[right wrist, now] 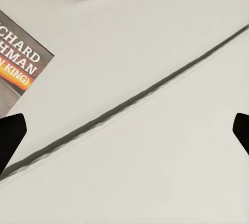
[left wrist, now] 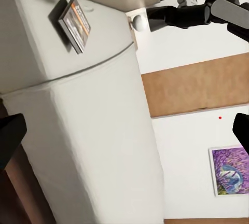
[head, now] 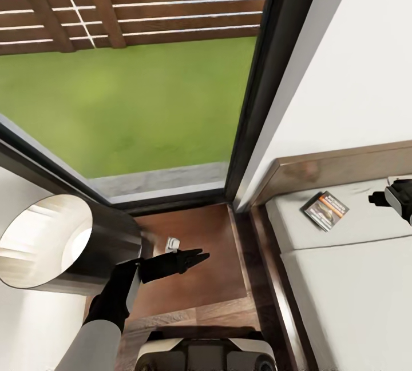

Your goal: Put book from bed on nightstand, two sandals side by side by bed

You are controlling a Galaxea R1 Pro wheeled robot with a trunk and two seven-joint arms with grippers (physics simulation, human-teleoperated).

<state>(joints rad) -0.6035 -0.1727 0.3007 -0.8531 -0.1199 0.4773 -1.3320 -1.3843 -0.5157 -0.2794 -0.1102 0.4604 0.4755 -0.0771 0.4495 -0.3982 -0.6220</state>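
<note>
The book (head: 325, 210) lies flat on the bed (head: 355, 285) near the dark headboard, its dark cover and orange lettering facing up. My right gripper (head: 379, 198) hovers open just right of it, above the mattress. In the right wrist view the book (right wrist: 18, 71) lies a little beyond the open right gripper (right wrist: 124, 130), off to one side. My left gripper (head: 193, 259) is open over the nightstand (head: 214, 228), which stands between the window and the bed. The left wrist view looks across the bed at the book (left wrist: 75, 24) and my right arm (left wrist: 197, 14). The sandals are out of view.
A round lamp shade (head: 51, 242) stands close to my left arm. A small white object (head: 172, 243) sits on the nightstand. The black-framed window (head: 252, 102) and a white wall (head: 366, 62) lie behind. A purple picture (left wrist: 231, 171) hangs on the far wall.
</note>
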